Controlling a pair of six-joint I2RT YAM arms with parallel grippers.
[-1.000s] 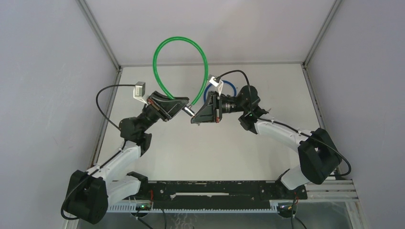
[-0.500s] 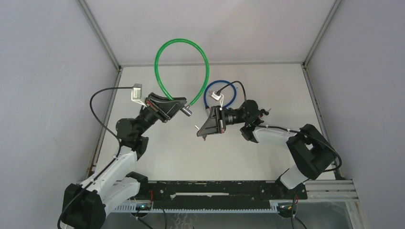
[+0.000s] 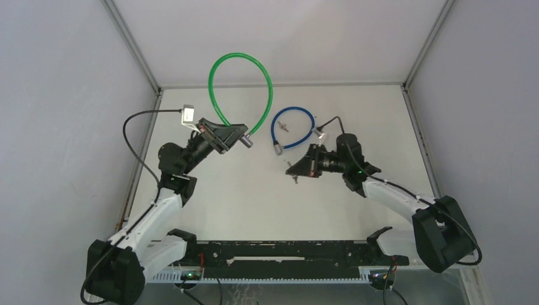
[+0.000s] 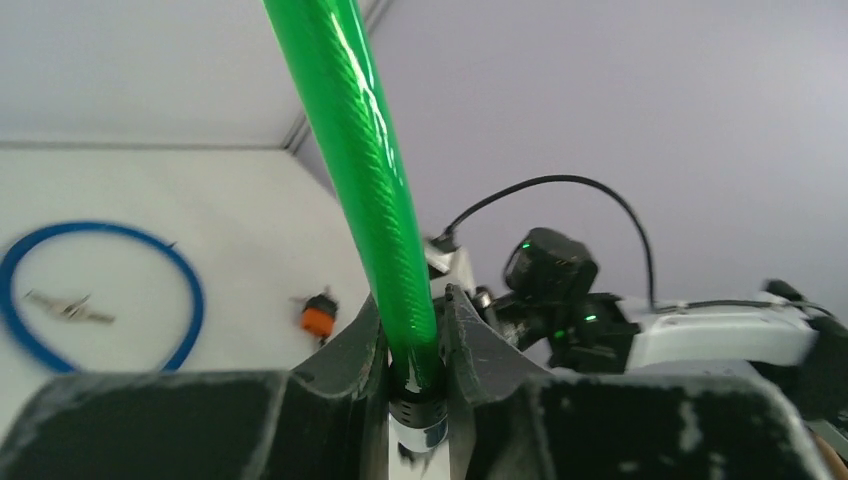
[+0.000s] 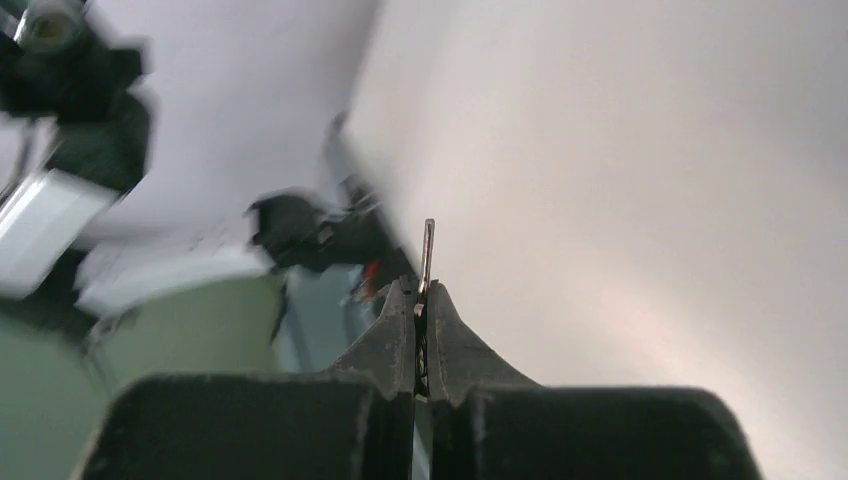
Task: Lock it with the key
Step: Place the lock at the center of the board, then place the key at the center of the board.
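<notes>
Left gripper (image 4: 412,335) is closed part-way, clamped on the green cable lock (image 3: 240,55) just above its metal end (image 3: 246,142); the loop arcs upward. Right gripper (image 5: 420,298) is fully closed and pinches the key (image 5: 428,248), blade protruding past the fingertips, apart from the metal end. Blue cable lock (image 3: 311,130) lies on the table (image 3: 356,114) beyond the right gripper.

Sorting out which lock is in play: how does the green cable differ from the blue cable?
The green cable arches upright, clamped in the left gripper; the blue cable lies flat on the table, untouched. The green cable's loop is bigger than the blue cable's. Both are cable loops with a metal end.
</notes>
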